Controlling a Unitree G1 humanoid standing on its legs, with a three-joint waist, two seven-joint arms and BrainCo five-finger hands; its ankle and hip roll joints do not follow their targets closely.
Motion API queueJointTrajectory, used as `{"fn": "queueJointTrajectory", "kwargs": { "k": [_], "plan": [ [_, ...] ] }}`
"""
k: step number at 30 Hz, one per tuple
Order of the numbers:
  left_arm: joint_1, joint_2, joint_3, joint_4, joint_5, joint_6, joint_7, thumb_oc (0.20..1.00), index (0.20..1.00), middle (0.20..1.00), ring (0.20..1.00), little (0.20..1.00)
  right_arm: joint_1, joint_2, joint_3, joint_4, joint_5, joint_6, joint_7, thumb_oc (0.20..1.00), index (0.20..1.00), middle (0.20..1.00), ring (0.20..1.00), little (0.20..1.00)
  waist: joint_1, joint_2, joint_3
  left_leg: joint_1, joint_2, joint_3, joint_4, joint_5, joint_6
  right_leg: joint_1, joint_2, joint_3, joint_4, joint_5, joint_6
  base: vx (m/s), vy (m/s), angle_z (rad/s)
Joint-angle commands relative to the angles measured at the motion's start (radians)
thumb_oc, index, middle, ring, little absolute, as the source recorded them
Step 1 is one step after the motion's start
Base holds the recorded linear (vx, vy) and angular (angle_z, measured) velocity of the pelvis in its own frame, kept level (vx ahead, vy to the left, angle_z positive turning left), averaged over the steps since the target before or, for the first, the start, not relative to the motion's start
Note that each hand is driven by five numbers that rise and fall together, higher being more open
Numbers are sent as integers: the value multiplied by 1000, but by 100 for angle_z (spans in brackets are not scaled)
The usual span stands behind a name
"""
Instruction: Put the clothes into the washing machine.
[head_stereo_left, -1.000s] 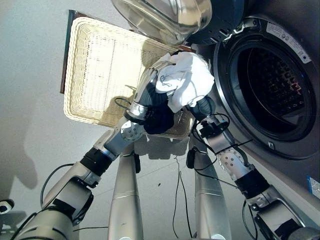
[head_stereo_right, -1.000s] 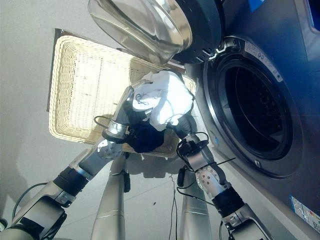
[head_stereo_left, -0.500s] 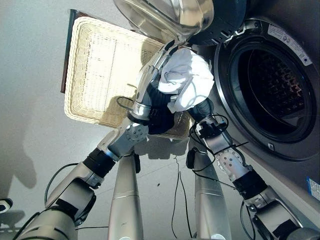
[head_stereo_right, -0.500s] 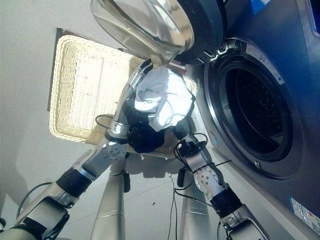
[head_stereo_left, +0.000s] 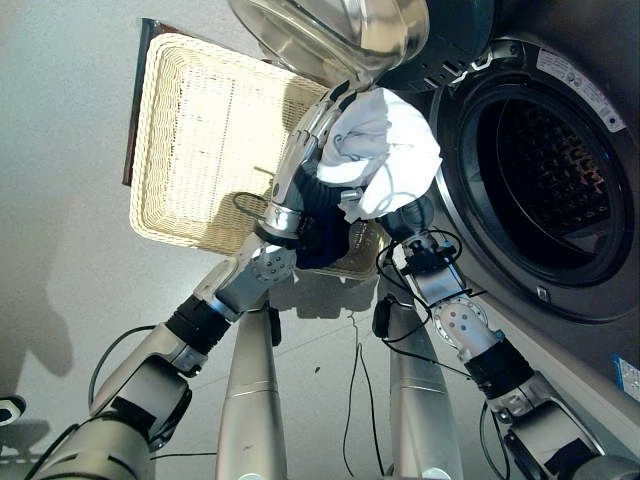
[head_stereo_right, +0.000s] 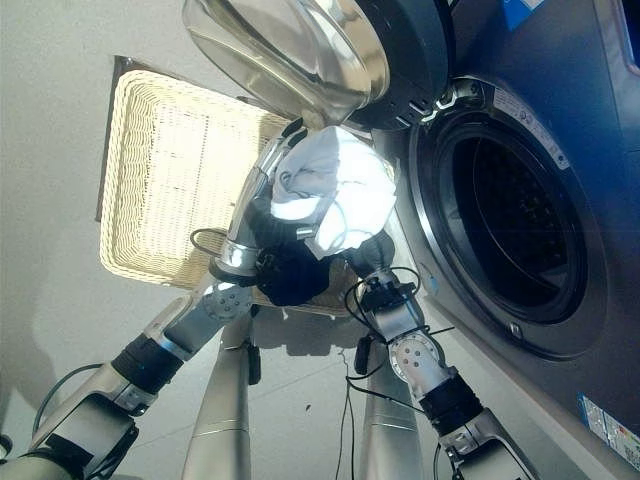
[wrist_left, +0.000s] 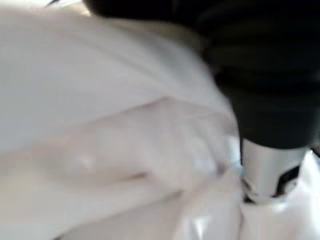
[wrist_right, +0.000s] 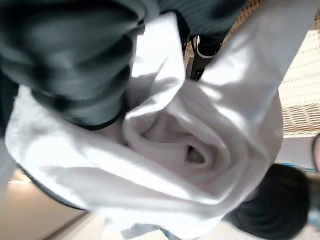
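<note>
Both hands are raised together under a bundle of white clothes (head_stereo_left: 385, 150), held above the far right corner of the wicker basket (head_stereo_left: 190, 150) and just left of the washing machine (head_stereo_left: 560, 180) opening. The left hand (head_stereo_left: 305, 145) lies along the bundle's left side, silver fingers extended up against the cloth rather than curled round it. The right hand (head_stereo_left: 405, 215) sits beneath the bundle; its dark ribbed cover shows in the eye views, but its fingers are buried in the fabric, so their state cannot be told. The machine's door (head_stereo_right: 300, 50) stands open, its glass bowl hanging above the bundle, and the drum (head_stereo_left: 545, 170) is dark inside.

The left wrist view adds pale cloth (wrist_left: 100, 125) pressed close to the camera. The right wrist view adds the folds of the white clothes (wrist_right: 200, 145) wrapped against that hand's cover, with wicker weave (wrist_right: 300, 95) past the cloth at one edge.
</note>
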Motion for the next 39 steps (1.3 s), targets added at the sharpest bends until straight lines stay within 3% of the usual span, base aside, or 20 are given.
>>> {"fn": "queueJointTrajectory", "kwargs": {
  "k": [1,10,15,18,23,32,39],
  "plan": [
    [-6,25,-13,-50,-47,-27,-80,1000,1000,1000,1000,1000,-38,7,-61,-150,43,-82,108,200,200,200,200,200,-1,18,6,-26,-81,-47,-16,71,105,51,37,-77,-36,57,24,0,0,0],
    [-18,66,-11,-39,-91,-24,-163,1000,1000,1000,1000,1000,-49,-36,-123,-137,64,-129,117,200,200,200,200,200,-5,17,6,-23,-77,-47,-14,66,104,53,36,-73,-35,58,28,0,0,0],
    [1,66,19,-24,-120,-42,-17,1000,1000,1000,1000,1000,-40,-40,-142,-117,54,-120,88,200,200,200,200,200,-4,14,6,-24,-76,-49,-12,64,103,54,36,-75,-35,57,28,0,0,0],
    [37,17,73,15,-238,-141,92,1000,1000,1000,1000,1000,-37,-18,-155,-67,39,-85,62,200,200,200,200,200,4,16,6,-27,-79,-56,-7,60,103,51,33,-78,-29,54,28,9,-23,0],
    [78,-55,125,45,-321,-225,195,1000,1000,1000,1000,1000,-57,10,-152,-11,32,-66,57,200,200,200,200,200,18,19,6,-29,-84,-67,-10,61,101,50,30,-88,-29,54,27,9,-41,1],
    [89,-112,183,124,-372,-252,343,1000,1000,1000,1000,1000,-110,12,-157,102,66,-56,117,200,200,200,200,200,32,29,6,-23,-87,-73,-18,63,96,58,24,-98,-30,50,26,6,-13,3],
    [71,-105,200,224,-375,-233,373,1000,1000,1000,1000,1000,-124,-19,-191,221,126,-49,148,200,200,200,200,200,29,31,6,-18,-82,-67,-19,63,89,61,23,-98,-28,47,27,0,0,0]
  ]
}}
